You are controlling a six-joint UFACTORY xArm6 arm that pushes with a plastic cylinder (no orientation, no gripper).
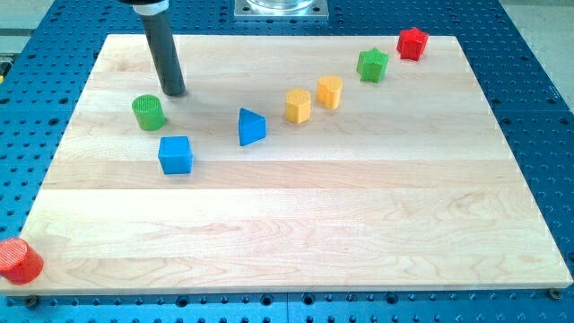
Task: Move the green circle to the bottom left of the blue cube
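Observation:
The green circle is a short green cylinder at the board's upper left. The blue cube sits just below and slightly right of it, a small gap between them. My tip is the lower end of the dark rod that comes down from the view's top. It rests on the board just above and to the right of the green circle, close to it but apart.
A blue triangle lies right of the cube. Two yellow blocks, a green block and a red block trail toward the upper right. A red cylinder sits at the board's bottom left corner.

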